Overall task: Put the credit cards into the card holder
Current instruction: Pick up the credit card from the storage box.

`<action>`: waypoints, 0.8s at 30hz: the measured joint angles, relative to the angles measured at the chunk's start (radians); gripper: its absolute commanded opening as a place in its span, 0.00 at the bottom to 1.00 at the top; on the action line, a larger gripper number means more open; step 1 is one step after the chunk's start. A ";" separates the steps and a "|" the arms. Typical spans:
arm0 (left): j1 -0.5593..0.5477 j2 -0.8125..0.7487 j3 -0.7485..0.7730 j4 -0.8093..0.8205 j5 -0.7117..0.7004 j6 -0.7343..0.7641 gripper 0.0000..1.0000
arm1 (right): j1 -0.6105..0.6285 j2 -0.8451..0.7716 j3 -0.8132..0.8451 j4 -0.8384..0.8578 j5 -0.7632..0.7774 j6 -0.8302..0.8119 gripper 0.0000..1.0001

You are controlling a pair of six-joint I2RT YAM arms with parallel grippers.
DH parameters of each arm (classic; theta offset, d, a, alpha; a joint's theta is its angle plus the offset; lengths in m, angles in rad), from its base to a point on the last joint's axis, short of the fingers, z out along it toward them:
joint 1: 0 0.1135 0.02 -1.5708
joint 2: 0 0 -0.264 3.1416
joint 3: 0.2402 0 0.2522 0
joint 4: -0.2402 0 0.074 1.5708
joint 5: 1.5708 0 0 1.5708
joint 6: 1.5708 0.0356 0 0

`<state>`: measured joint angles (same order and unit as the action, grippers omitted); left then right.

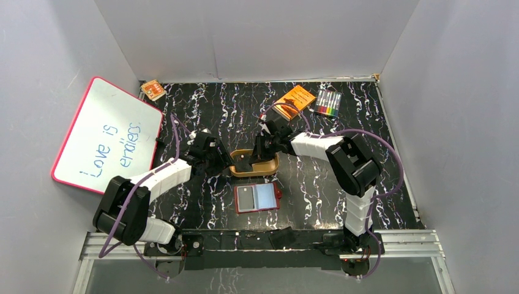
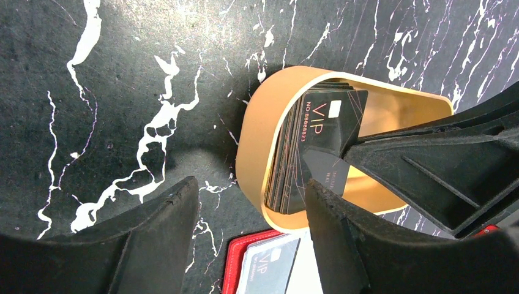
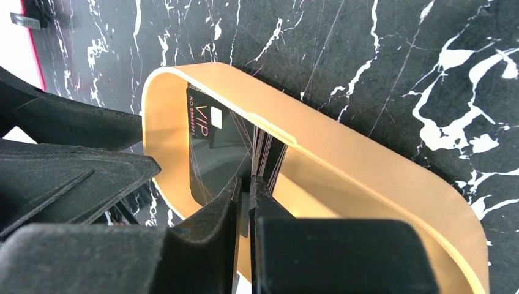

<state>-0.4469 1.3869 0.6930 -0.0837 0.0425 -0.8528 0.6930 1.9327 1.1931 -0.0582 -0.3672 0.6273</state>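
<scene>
Several black credit cards (image 2: 312,144) stand on edge in the left end of the tan oval tray (image 1: 269,164). My right gripper (image 3: 250,182) reaches into the tray (image 3: 367,153) and is shut on the edge of one black card (image 3: 211,138); it also shows in the top view (image 1: 262,149). My left gripper (image 2: 248,193) is open, low at the tray's left end (image 2: 254,131), holding nothing; it also shows in the top view (image 1: 225,160). The red card holder (image 1: 257,197) lies open in front of the tray with a VIP card (image 2: 269,272) on its left half.
A pink-framed whiteboard (image 1: 107,136) leans at the left wall. An orange box (image 1: 294,100) and a pack of coloured markers (image 1: 328,103) lie at the back right. A small orange item (image 1: 153,90) sits at the back left. Grey walls enclose the black marbled table.
</scene>
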 measured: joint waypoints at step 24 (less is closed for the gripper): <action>0.000 -0.001 0.000 -0.003 -0.001 0.000 0.60 | -0.040 -0.130 -0.121 0.057 -0.027 0.070 0.00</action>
<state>-0.4469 1.3861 0.6926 -0.0872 0.0418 -0.8528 0.6529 1.8023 1.0721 -0.0013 -0.3946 0.6971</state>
